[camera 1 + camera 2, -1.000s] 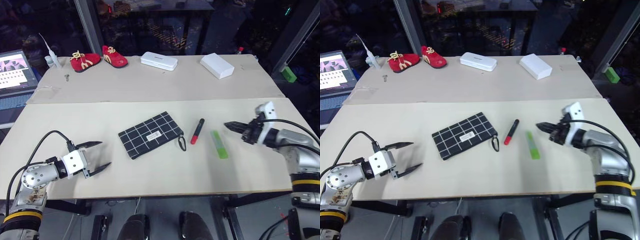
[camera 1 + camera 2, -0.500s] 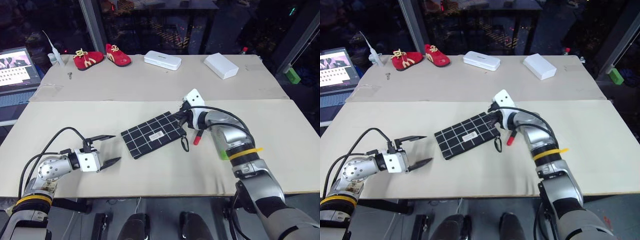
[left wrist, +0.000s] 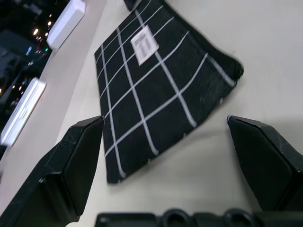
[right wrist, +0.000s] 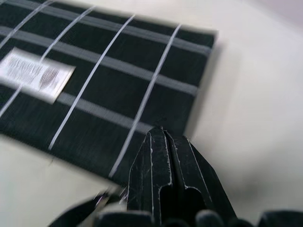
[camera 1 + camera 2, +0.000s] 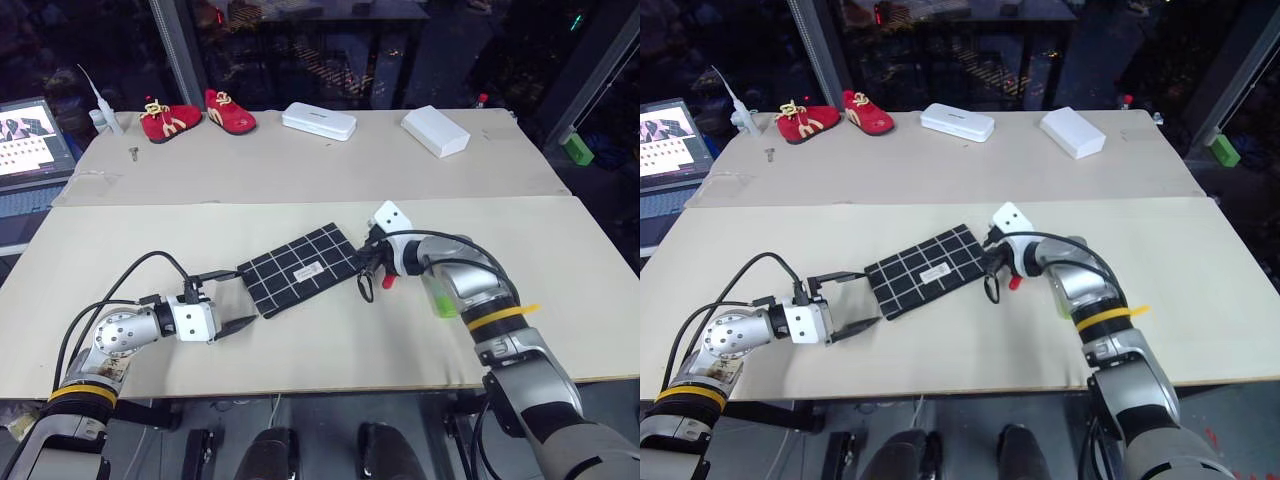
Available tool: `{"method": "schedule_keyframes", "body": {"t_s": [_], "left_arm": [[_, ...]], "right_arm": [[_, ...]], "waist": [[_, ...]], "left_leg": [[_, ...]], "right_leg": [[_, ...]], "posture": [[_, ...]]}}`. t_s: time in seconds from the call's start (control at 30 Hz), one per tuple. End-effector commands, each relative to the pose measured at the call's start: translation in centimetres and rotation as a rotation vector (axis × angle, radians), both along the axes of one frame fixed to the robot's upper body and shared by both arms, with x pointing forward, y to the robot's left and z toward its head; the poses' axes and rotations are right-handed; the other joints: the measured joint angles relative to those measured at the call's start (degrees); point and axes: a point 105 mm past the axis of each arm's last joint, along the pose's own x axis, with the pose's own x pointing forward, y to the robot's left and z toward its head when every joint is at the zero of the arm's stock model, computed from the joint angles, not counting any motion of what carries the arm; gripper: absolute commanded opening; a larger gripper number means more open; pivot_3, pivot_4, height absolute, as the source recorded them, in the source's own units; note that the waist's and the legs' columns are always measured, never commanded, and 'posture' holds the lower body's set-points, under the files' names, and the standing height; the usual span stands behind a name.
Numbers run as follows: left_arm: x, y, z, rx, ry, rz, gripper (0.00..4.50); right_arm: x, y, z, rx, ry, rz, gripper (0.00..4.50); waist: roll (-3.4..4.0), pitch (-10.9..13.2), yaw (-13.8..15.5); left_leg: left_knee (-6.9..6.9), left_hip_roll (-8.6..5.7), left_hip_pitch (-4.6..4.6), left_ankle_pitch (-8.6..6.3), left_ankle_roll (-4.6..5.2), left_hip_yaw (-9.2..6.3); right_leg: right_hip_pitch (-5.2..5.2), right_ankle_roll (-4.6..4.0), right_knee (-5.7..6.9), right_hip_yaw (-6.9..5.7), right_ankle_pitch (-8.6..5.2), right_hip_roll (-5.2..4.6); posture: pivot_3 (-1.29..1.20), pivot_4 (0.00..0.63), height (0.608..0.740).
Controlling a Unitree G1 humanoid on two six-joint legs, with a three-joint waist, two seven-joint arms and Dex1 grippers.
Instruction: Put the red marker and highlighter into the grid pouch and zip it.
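Note:
The grid pouch point(image 5: 300, 268) lies flat and slanted in the middle of the table, white label up, with its zipper-pull loop point(image 5: 365, 286) at the right end. My right gripper point(image 5: 366, 262) is shut, its tips point(image 4: 163, 156) down at the pouch's right edge just above the loop; nothing shows between the fingers. The red marker point(image 5: 389, 281) lies just right of the loop, partly hidden by my right hand. Beneath my right forearm I see part of the highlighter point(image 5: 437, 298). My left gripper point(image 5: 229, 300) is open, low over the table, and faces the pouch's left corner point(image 3: 156, 90).
At the table's far edge are two red shoes point(image 5: 170, 121), a white case point(image 5: 318, 121) and a white box point(image 5: 434, 131). A laptop point(image 5: 28, 137) stands off the far left, a small green block point(image 5: 577, 148) far right.
My right arm has swung in from the right, over the highlighter and marker, to the pouch's zipper end. The open left gripper has moved right, close to the pouch's left corner.

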Motion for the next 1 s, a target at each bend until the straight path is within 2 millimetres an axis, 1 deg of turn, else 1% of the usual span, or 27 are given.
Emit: {"method": "schedule_keyframes", "body": {"t_s": [0.03,0.1,0.13,0.23,0.33,0.47,0.57,0.7,0.87,1.0], "left_arm": [[0.0,-0.8,0.5,-0.01,-0.007,-0.035,4.5],[0.0,-1.0,0.5,-0.007,0.001,-0.047,4.5],[0.0,-0.9,0.6,-0.005,0.003,-0.049,4.5],[0.0,-0.8,0.6,0.001,0.012,-0.052,4.5],[-0.2,-0.2,0.5,0.031,0.038,-0.06,4.5],[-0.6,1.2,-0.5,0.114,0.093,-0.072,4.5],[-0.1,1.3,-0.9,0.132,0.089,-0.067,4.5],[0.8,-0.5,-1.0,0.085,0.051,-0.094,4.5],[1.4,-1.8,-0.9,0.06,0.021,-0.116,4.5],[2.7,-2.9,0.3,0.031,-0.056,-0.106,4.5]], "right_arm": [[-0.3,0.3,-0.4,-0.013,0.014,0.001,0.04],[-0.6,0.2,-2.1,-0.05,0.042,-0.003,0.04],[-0.5,-0.2,-2.9,-0.095,0.037,-0.011,0.04],[-0.6,-0.9,-4.1,-0.2,0.004,-0.003,0.04],[-0.4,-0.9,-4.2,-0.215,-0.015,-0.002,0.04],[0.1,-0.4,-3.7,-0.204,-0.032,0.001,0.04],[0.2,-0.2,-3.5,-0.195,-0.036,0.003,0.04],[0.3,-0.1,-3.4,-0.187,-0.038,0.0,0.04],[0.3,-0.2,-3.2,-0.183,-0.041,-0.003,0.04],[0.5,-0.3,-3.1,-0.18,-0.042,-0.011,0.04]], "waist": [[0.0,0.0,-0.1],[0.0,0.0,-0.1],[-0.01,0.0,-0.1],[-0.04,0.0,-0.1],[-0.12,-0.1,-0.2],[-0.16,-0.1,-0.2],[-0.16,-0.1,-0.2],[-0.17,-0.2,0.1],[-0.17,-0.2,0.3],[-0.18,-0.2,0.4]], "left_leg": [[0.01,0.01,0.04,0.0,0.0,0.01],[0.01,0.01,0.09,0.0,0.0,0.02],[0.01,0.01,0.13,0.0,0.0,0.02],[0.01,0.02,0.28,0.0,0.0,0.05],[0.01,0.05,0.56,0.0,0.0,0.16],[0.01,0.12,0.79,0.0,0.0,0.19],[0.01,0.13,1.04,-0.01,0.0,0.2],[0.0,0.15,1.3,-0.01,-0.01,0.19],[0.01,0.11,1.22,-0.01,-0.01,0.17],[0.01,0.09,1.15,-0.01,0.0,0.17]], "right_leg": [[0.03,0.0,-0.01,0.0,0.0,0.0],[0.06,0.0,-0.04,0.0,0.0,0.0],[0.07,0.0,-0.05,0.0,0.0,0.0],[0.14,0.0,-0.08,-0.01,-0.01,0.0],[0.32,-0.01,-0.05,0.01,-0.02,0.0],[0.53,-0.02,-0.05,0.02,-0.03,0.0],[0.8,-0.04,-0.08,0.0,-0.04,0.0],[1.07,-0.05,-0.11,-0.02,-0.05,-0.01],[1.06,-0.04,-0.14,-0.04,-0.04,-0.05],[1.01,-0.04,-0.15,-0.05,-0.04,-0.06]], "posture": [[0.0,0.15,0.74],[0.0,0.15,0.74],[0.0,0.15,0.74],[0.0,0.15,0.74],[0.0,0.15,0.74],[0.0,0.15,0.74],[0.0,0.15,0.74],[0.0,0.15,0.74],[0.0,0.15,0.74],[0.0,0.15,0.74]]}}
